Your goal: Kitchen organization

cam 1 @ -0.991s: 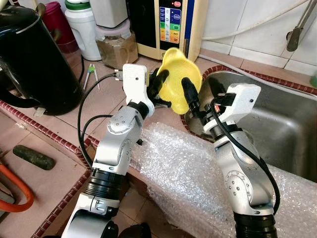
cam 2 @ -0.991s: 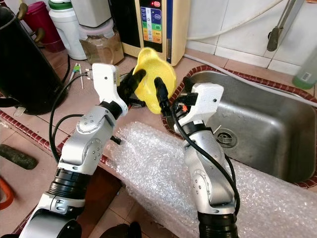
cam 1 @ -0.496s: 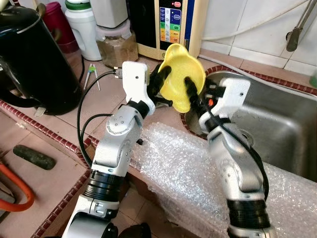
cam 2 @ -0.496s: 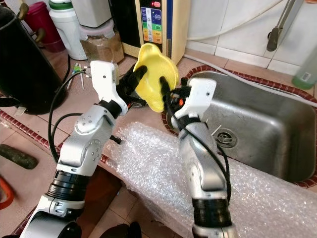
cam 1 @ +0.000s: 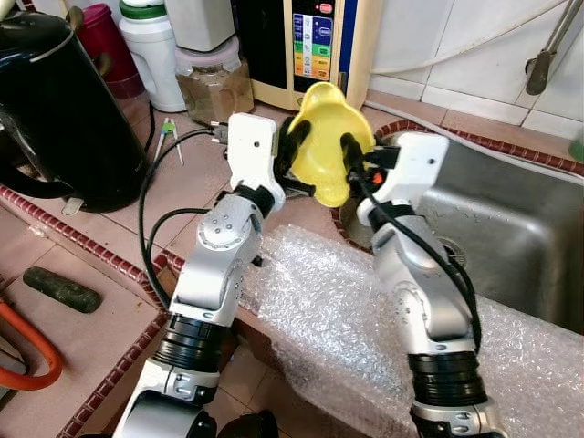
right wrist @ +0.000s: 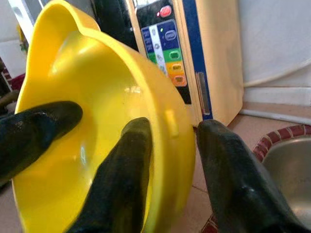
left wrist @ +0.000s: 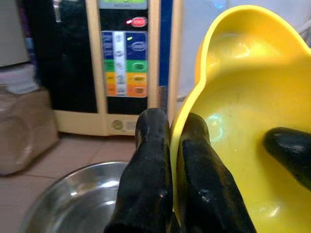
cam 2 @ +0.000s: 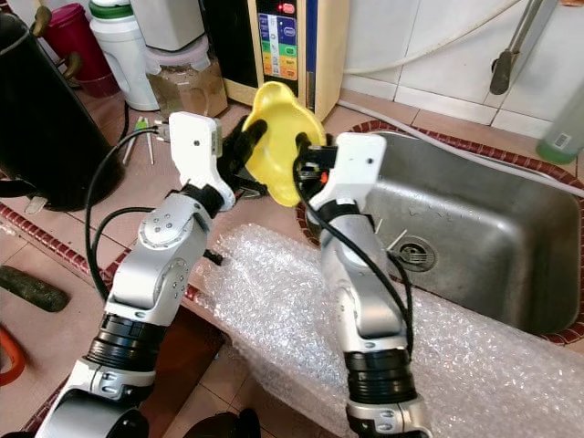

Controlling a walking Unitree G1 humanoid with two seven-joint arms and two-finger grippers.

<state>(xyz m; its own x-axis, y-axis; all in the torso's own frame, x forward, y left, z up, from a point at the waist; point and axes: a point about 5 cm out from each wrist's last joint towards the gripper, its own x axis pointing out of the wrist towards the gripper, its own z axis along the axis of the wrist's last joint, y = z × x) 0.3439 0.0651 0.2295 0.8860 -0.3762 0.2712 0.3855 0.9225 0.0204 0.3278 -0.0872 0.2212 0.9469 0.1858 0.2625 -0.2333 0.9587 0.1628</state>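
A yellow plastic bowl hangs tilted in the air over the counter, just left of the sink's corner. My left gripper is shut on the bowl's left rim; the left wrist view shows both black fingers pinching the thin wall. My right gripper has come in from the sink side. Its fingers stand astride the opposite rim, one fingertip inside the bowl and the other outside, with a gap left between them.
A black kettle stands at the left. A jar, a white container and a machine with coloured buttons line the back. The steel sink lies to the right, with bubble wrap along the counter's front edge.
My right arm has shifted a little left at the bowl, and its fingers now straddle the rim. The left gripper has kept its hold, and the bowl has barely shifted.
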